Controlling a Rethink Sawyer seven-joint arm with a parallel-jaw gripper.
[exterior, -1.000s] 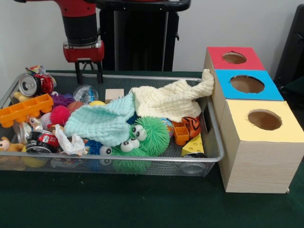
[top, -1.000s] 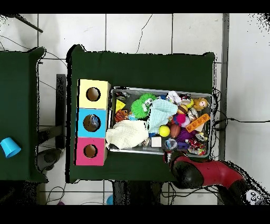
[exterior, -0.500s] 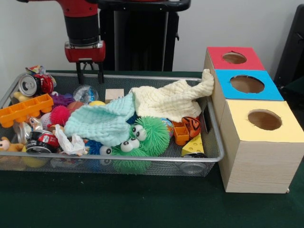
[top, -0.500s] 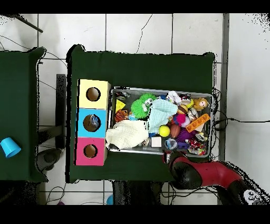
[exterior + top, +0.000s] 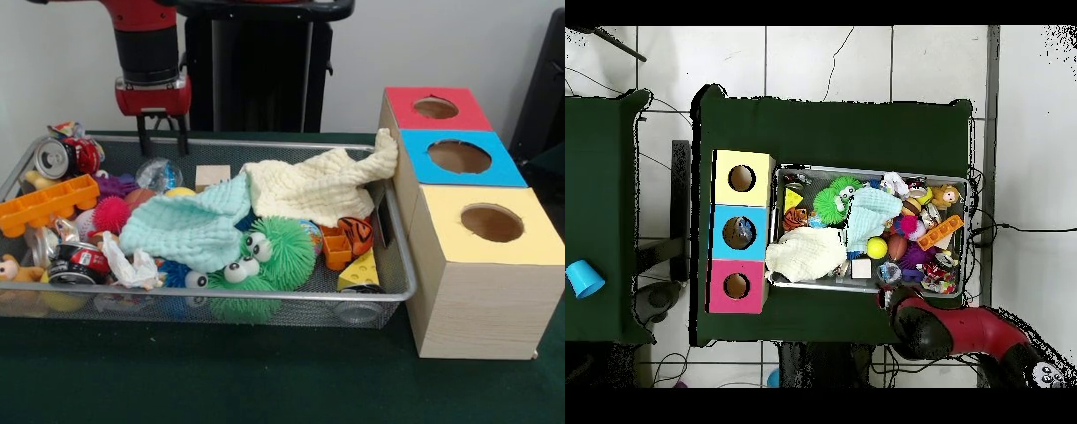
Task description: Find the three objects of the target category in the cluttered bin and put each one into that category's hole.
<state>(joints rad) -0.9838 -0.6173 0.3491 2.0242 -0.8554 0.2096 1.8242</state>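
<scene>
I see the wire bin (image 5: 388, 221) filling the left and middle of the front view, packed with clutter, and I cannot tell from here which things belong to the target category. A pale yellow cloth (image 5: 318, 185) lies across the bin's upper right, one corner draped up against the box row. Just left of it a mint cloth (image 5: 190, 225) spreads over the middle, touching the yellow one. Below them sits a green fuzzy toy with googly eyes (image 5: 274, 252). To its right, near the bin's right wall, are an orange block (image 5: 336, 250), a striped tiger figure (image 5: 356, 231) and a yellow cheese wedge (image 5: 360, 269). At the left edge I make out an orange toy brick (image 5: 44, 205), a pink spiky ball (image 5: 110, 213) beside it, a drink can (image 5: 53, 157) at the upper left, and a small wooden cube (image 5: 212, 175) near the far rim.

Right of the bin stand three boxes, each with a round hole: red box (image 5: 434, 108) uppermost, blue box (image 5: 459, 157) in the middle, yellow box (image 5: 490, 225) lowest.

The gripper (image 5: 160, 132) hangs in the upper left of the frame, above the bin's far rim, its two fingers (image 5: 183, 134) parted and holding nothing. In the overhead view the arm (image 5: 965, 330) sits at lower right, just below the bin.
</scene>
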